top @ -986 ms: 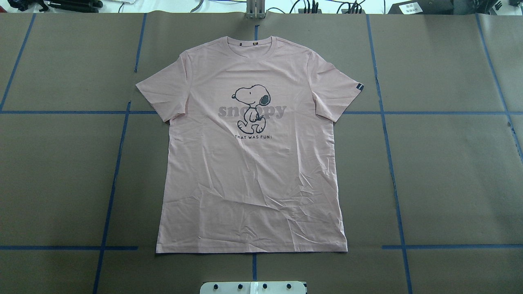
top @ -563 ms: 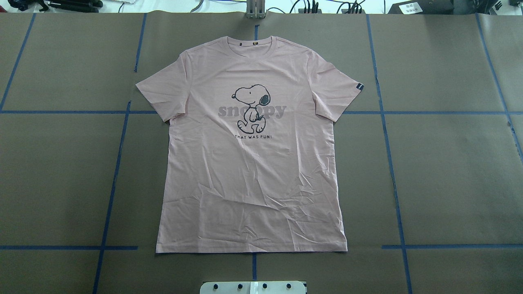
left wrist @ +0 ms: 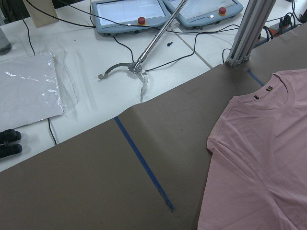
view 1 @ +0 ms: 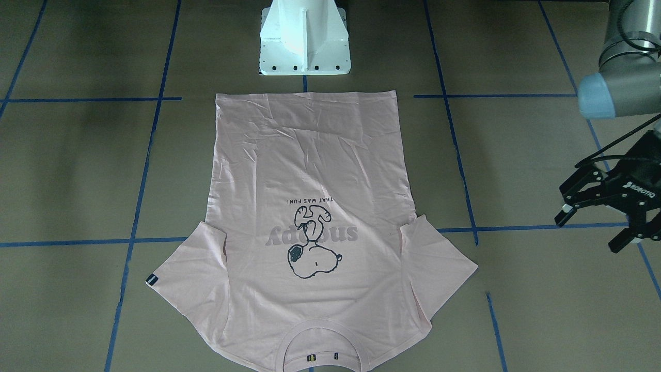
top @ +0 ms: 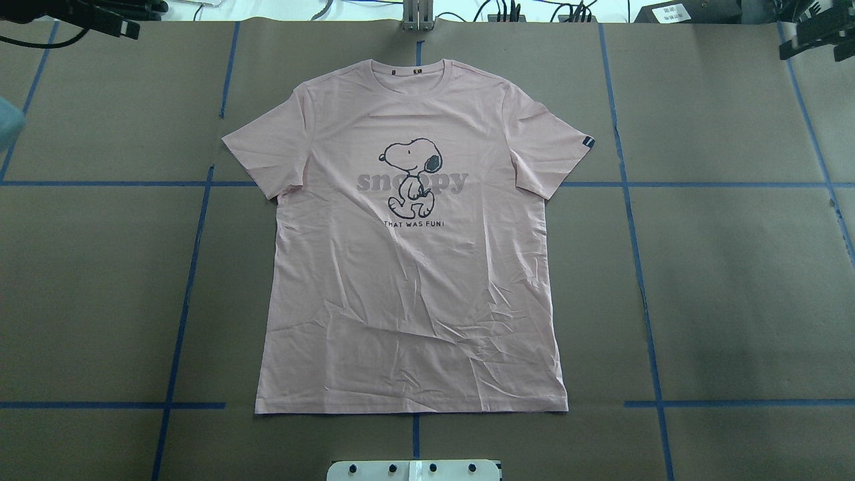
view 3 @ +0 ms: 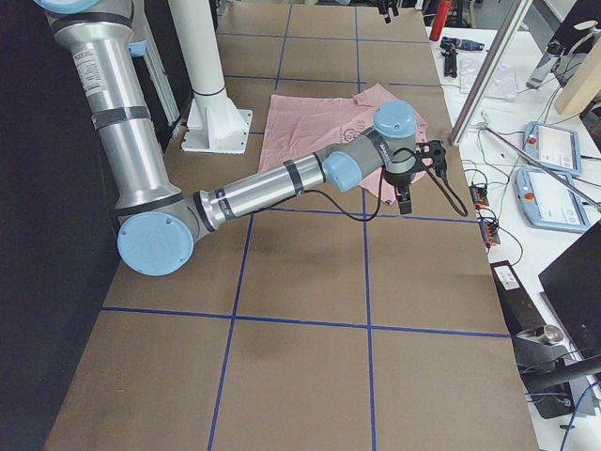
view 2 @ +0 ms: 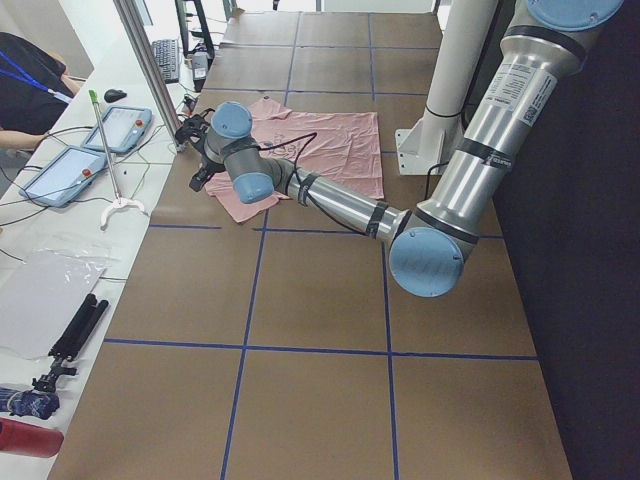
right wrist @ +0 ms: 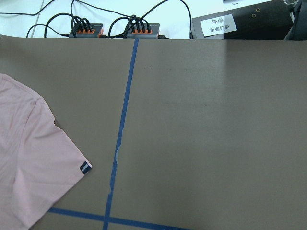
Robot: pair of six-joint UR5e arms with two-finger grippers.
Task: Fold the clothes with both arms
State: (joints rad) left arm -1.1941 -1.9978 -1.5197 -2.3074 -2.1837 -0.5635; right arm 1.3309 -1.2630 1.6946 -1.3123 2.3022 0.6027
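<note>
The T-shirt [top: 411,300] is shown in pale pink, printed with a black-outlined dog [top: 413,177], grey lettering [top: 371,182] and a small black sleeve tag [top: 587,141]. The brown table [top: 735,280] is crossed by blue tape lines [top: 634,254]. The left arm [view 2: 335,200] is finished silver-grey with light blue caps, the left gripper [view 1: 590,230] black, the pedestal [view 1: 304,36] white.

Pale pink T-shirt [view 1: 310,170] spread flat, hem near white pedestal [view 1: 304,41], left hand [view 1: 588,233] splayed wide, well apart
</note>
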